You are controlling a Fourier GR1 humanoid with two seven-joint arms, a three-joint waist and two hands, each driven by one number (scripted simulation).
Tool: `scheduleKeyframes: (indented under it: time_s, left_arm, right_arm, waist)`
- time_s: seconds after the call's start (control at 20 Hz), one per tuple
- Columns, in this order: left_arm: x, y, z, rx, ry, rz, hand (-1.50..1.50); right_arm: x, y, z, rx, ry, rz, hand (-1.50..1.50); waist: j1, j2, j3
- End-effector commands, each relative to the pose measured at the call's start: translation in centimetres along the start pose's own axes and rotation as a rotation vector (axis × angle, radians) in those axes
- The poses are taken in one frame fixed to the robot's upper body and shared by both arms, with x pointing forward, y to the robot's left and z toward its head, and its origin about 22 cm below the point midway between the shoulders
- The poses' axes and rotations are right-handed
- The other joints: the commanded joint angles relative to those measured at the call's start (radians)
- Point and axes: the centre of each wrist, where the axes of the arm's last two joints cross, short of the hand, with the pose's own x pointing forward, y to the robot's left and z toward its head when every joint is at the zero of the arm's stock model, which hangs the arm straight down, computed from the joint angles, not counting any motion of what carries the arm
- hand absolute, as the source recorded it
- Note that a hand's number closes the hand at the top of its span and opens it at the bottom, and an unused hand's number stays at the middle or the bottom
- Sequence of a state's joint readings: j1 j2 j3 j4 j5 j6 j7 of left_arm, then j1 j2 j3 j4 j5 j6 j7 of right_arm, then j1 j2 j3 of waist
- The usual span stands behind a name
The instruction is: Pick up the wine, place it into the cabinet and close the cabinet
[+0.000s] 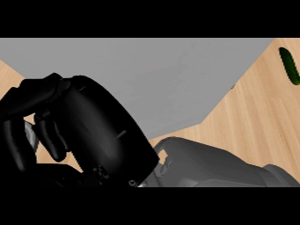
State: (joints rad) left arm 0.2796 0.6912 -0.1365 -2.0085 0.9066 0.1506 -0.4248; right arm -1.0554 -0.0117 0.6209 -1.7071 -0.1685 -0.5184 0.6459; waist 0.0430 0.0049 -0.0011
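Right hand (81, 127), fingers curled (close to view), before grey cabinet (159, 74)

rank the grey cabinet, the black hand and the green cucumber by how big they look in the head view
1. Grey cabinet, largest.
2. Black hand, close behind, though nearness to the camera inflates it, so this order is unsure.
3. Green cucumber, clearly smallest.

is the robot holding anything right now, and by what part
It cannot be told. One black hand fills the view's left with curled fingers, but no wine bottle shows in it. It is the right hand.
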Motion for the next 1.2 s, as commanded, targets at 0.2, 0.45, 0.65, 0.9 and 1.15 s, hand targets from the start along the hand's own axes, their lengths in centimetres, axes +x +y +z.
scheduleKeyframes:
  time_s: [0.2, 0.45, 0.65, 0.9, 1.15]
  left_arm:
    - [-0.4, 1.9, -1.4, 0.019, -0.044, -0.019, -1.50]
    - [0.3, 0.9, -0.8, 0.035, -0.002, -0.015, -1.50]
    - [0.4, 0.3, -0.1, 0.000, -0.015, -0.034, -1.50]
    - [0.7, 0.3, -0.9, 0.007, -0.018, -0.046, -1.50]
    - [0.3, 0.5, -1.6, 0.010, -0.026, -0.035, -1.50]
  right_arm:
    - [-0.4, -2.7, -7.1, -0.118, -0.021, 0.138, 1.50]
    - [-3.6, -7.5, -7.9, -0.118, 0.029, 0.114, 1.50]
    - [-4.6, -8.6, -9.4, -0.147, 0.044, 0.126, 1.50]
    - [-4.6, -10.5, -9.7, -0.162, 0.045, 0.137, 1.50]
    - [-6.3, -12.6, -9.4, -0.167, 0.039, 0.222, 1.50]
  waist:
    - [-0.016, 0.001, -0.001]
    - [-0.023, 0.000, 0.001]
    - [-0.008, 0.003, 0.000]
    - [-0.015, 0.004, 0.000]
    - [-0.036, 0.012, 0.000]
